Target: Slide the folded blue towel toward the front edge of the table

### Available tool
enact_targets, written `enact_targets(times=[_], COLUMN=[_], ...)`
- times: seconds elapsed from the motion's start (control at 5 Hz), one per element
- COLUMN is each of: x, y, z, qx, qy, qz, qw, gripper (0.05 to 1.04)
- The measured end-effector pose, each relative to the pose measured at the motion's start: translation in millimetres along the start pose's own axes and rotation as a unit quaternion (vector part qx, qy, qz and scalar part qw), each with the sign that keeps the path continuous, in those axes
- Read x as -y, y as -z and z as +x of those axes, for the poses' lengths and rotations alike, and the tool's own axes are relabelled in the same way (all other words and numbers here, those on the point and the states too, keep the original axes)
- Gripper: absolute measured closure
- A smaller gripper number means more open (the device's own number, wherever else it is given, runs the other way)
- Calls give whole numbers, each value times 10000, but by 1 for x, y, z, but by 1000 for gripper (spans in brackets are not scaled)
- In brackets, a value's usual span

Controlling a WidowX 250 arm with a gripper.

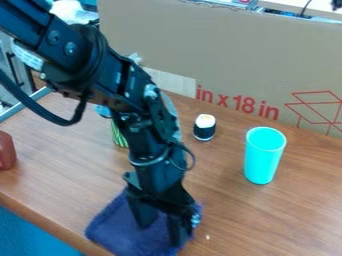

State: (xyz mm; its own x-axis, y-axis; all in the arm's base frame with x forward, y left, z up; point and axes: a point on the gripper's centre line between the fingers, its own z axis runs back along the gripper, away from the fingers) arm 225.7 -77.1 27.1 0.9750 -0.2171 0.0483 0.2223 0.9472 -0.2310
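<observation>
The black robot arm (100, 70) comes in from the top left and bends down over the brown table (294, 200). Its gripper (160, 235) is open, with its two fingers apart and a bit of dark blue cloth (110, 227) seen between them. The fingers point down at the cloth. It is too hard to tell if they touch it. The cloth lies flat on the table, near the front edge, right under the gripper.

A bright blue-green cup (262, 157) stands up on the table, to the right of the arm. Left of the cup and farther back is a small thing (204, 128), black around its side and white on top. A green striped thing (119, 136) peeks out from behind the arm, and the arm hides the rest. At the left edge there is part of a red-brown thing (6, 151). A big cardboard sheet (234, 50) with red marks stands up like a wall at the back of the table.
</observation>
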Motion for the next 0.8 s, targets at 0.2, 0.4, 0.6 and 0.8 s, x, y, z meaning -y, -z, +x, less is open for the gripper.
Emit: enact_targets(times=[0.2,0.4,0.6,0.8], x=[5,15,32,38], y=[4,5,-12,-48], z=[-1,-3,-20,-21], qx=[78,162,186,473], qy=[-16,91,412,493], qz=[-51,-366,-1161,-1543], qw=[10000,9992,9922,9857], gripper=[83,83,83,83])
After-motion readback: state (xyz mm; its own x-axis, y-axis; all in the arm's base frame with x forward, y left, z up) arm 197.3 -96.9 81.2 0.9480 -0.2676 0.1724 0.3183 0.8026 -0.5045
